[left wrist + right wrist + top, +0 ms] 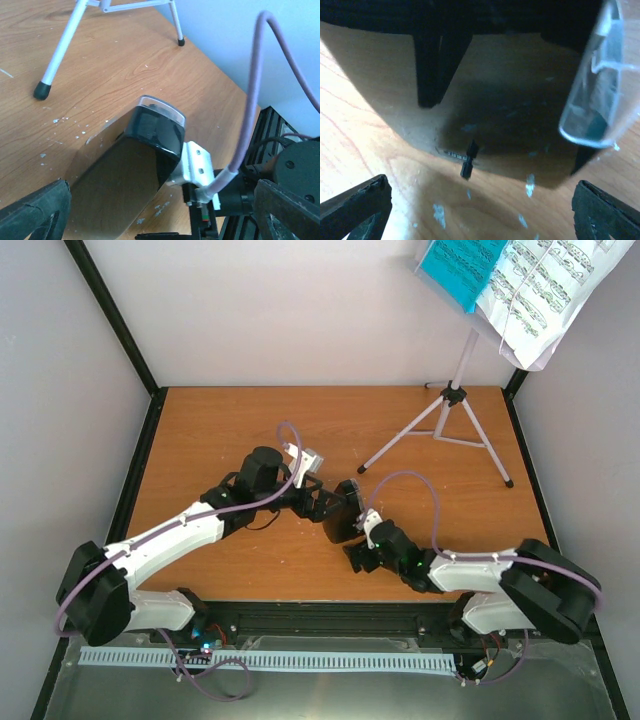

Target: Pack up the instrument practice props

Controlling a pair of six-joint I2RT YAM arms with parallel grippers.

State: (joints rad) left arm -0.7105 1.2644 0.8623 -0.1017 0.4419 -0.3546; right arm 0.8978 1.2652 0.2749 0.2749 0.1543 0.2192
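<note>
The small black pyramid metronome [338, 520] is mid-table between my two arms. In the left wrist view it [125, 175] lies tilted between my wide-apart fingers [35, 212], with neither finger touching it; my left gripper [160, 205] is open around it. My right gripper [358, 552] is open just on its near side. In the right wrist view the metronome's dark body [485, 30] and clear cover [592, 95] sit just ahead of that gripper [480, 200]. The silver tripod music stand [455, 405] stands back right, holding the teal folder [460, 265] and the white sheet music [545, 290].
The stand's legs spread over the back right of the wooden table [220, 430]; one rubber foot [41, 90] lies close ahead of the left gripper. Black frame posts and grey walls bound the table. The right wrist's white camera bracket [196, 165] touches the metronome's side.
</note>
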